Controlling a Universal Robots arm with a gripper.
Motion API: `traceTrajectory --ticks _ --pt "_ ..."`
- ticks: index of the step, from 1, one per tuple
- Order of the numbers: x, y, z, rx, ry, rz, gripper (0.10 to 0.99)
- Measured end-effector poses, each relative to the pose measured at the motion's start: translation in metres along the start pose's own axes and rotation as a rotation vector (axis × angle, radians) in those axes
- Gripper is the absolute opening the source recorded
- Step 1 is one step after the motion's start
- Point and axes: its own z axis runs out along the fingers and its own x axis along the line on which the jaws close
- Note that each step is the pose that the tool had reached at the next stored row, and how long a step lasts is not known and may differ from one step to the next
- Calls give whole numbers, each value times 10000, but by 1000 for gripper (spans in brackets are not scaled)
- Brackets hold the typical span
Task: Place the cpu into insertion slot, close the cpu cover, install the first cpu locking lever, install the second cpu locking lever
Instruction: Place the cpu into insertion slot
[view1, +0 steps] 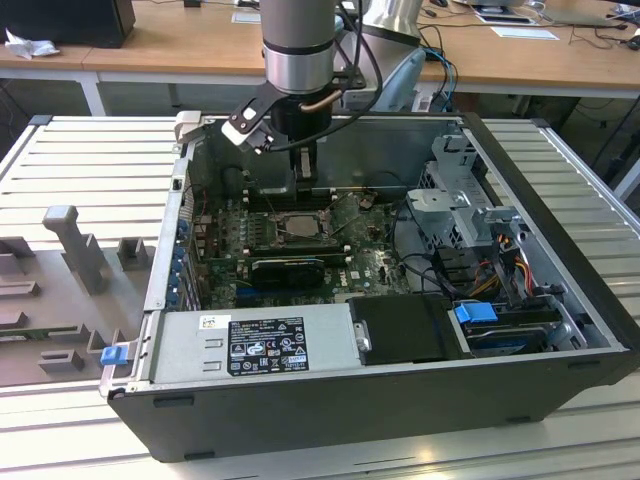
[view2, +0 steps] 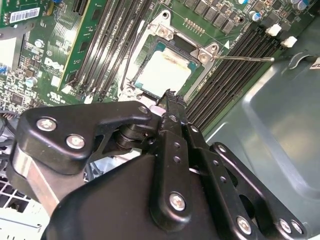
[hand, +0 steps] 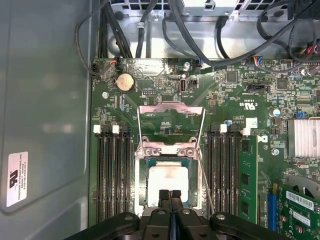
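Claw (hand: 170, 196) fingertips, blunt and black, press together on nothing in both wrist views, hovering over the cpu (hand: 169, 182), whose pale matte square lies flat in the insertion slot (hand: 146, 170). Beyond it the first wrist view shows the cpu cover (hand: 171, 107), a thin silver frame, apparently swung back open. The second wrist view catches a slim steel lever rod (view2: 245, 58) sticking out. Centre of the exterior view, the arm (view1: 297, 40) enters the open computer case (view1: 350, 410) on the ribbed table (view1: 90, 160).

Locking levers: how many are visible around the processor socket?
2. One lever runs beside the cpu; the other lever lies across the memory slots on its opposite side. None seems hidden.
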Motion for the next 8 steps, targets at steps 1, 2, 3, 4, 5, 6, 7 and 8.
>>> traceTrajectory --ticks 1,2,3,4,5,6,7,8 --pt "0 0 -4 0 0 0 106" --pt "1 1 -16 0 0 0 106" --pt "0 8 -20 7 8 -1 106" --pt "1 30 -19 17 5 3 106" --pt "0 65 -16 24 5 6 106" --pt "0 107 -11 27 6 6 106" --pt "0 141 -8 28 5 7 106" --pt "-1 225 -1 30 5 8 106"
